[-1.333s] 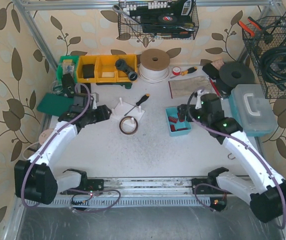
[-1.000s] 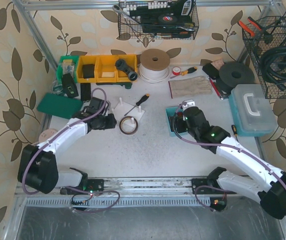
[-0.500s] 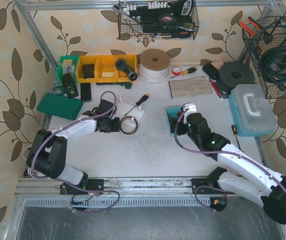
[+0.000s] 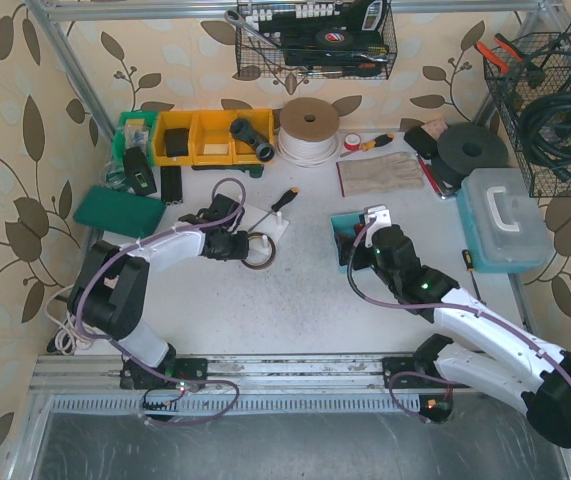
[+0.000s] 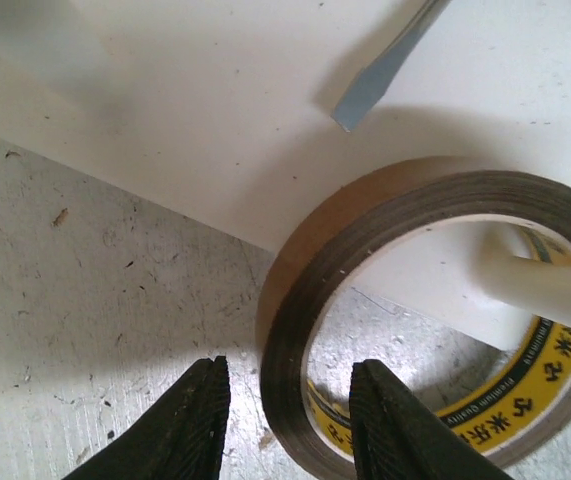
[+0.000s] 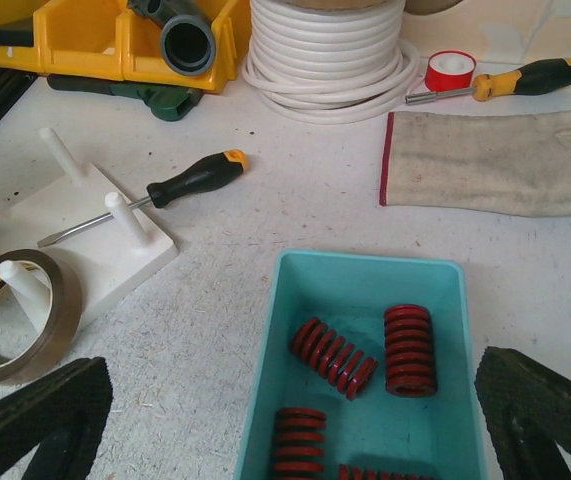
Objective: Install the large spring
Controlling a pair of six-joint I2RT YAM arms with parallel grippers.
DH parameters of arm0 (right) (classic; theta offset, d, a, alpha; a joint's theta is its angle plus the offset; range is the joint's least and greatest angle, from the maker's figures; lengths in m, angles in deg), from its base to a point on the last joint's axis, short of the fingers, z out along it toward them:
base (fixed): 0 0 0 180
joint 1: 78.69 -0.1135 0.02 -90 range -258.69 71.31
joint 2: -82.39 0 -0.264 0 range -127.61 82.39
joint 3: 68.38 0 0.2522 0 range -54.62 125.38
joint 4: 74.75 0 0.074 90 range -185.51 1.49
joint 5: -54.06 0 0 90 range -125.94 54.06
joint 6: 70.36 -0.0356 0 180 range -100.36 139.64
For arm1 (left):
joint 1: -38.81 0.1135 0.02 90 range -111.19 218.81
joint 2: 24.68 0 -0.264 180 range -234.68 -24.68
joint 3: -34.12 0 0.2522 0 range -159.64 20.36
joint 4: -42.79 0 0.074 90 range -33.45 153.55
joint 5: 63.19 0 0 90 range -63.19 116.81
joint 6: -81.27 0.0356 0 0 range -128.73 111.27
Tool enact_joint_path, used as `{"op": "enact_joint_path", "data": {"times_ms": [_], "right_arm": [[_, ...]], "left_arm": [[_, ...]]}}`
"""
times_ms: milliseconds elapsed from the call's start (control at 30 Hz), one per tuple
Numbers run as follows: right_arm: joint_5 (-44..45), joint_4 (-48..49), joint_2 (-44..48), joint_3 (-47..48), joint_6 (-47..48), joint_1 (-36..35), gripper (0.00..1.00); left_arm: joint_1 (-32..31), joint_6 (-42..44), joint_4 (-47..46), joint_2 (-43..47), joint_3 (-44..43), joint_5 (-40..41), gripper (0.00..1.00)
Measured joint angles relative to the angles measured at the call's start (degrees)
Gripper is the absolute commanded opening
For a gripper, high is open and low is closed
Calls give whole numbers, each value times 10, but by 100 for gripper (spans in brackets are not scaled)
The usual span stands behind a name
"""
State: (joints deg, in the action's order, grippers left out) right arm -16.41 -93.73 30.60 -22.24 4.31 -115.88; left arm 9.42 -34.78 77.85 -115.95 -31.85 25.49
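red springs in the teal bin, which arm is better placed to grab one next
Right. The right gripper is open over the teal bin, with the red springs just ahead. The left gripper is open astride the wall of the tape roll by the white peg base, away from the bin.

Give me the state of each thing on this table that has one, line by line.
White pegged base, no spring fitted.
Brown tape roll, flat, ringing one white peg.
Left pincer, open, straddling the roll's wall.
Teal plastic tray, open-topped, part filled.
Red coil springs, loose in the tray.
Right pincer, open, aimed at the tray.
Black-and-orange screwdriver, lying, blade on the base.
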Motion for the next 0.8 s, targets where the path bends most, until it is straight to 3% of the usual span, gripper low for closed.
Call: {"op": "enact_joint_path", "data": {"times_ms": [800], "right_arm": [[0, 6, 8, -2, 4, -3, 97]], "left_arm": [[-18, 0, -2, -48, -26, 28, 11]]}}
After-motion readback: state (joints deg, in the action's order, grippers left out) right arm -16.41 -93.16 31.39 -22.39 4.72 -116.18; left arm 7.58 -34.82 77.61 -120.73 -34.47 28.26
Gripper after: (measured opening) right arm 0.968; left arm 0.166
